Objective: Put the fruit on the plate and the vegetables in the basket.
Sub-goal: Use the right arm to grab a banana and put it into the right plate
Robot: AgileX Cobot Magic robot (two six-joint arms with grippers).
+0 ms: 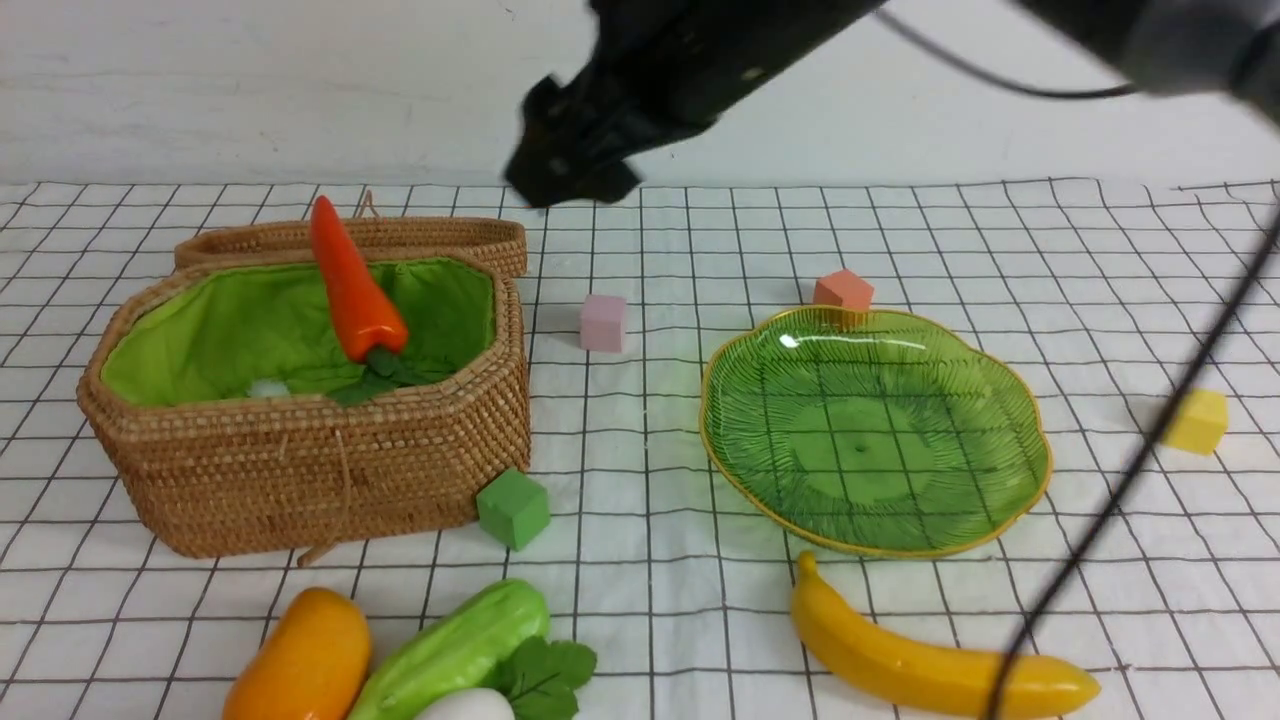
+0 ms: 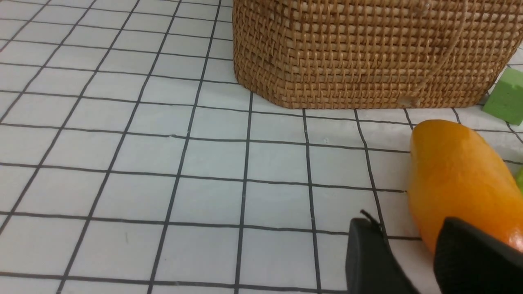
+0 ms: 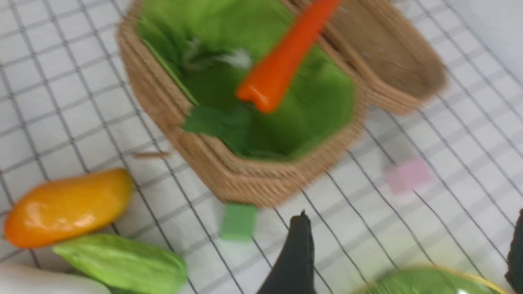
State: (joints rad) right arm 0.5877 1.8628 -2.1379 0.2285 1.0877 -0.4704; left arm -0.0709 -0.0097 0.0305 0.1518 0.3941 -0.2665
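The wicker basket [image 1: 300,470] stands at the left with its green lining showing. An orange carrot [image 1: 355,290] leans inside it, tip up. The green glass plate [image 1: 870,430] at the right has nothing on it. At the front left a mango [image 1: 305,660], a cucumber [image 1: 455,650] and a white radish [image 1: 465,705] lie together. A banana [image 1: 920,665] lies in front of the plate. My right gripper [image 1: 570,180] hangs high between basket and plate, open and empty [image 3: 406,261]. My left gripper [image 2: 408,228] is low beside the mango [image 2: 453,179], slightly open, with only cloth between its fingers.
The basket's lid [image 1: 420,235] lies behind the basket. Small cubes sit on the checked cloth: green [image 1: 513,508] at the basket's front corner, pink [image 1: 603,322], orange [image 1: 843,290] behind the plate, yellow [image 1: 1196,421] at the far right. A black cable [image 1: 1100,520] crosses the right side.
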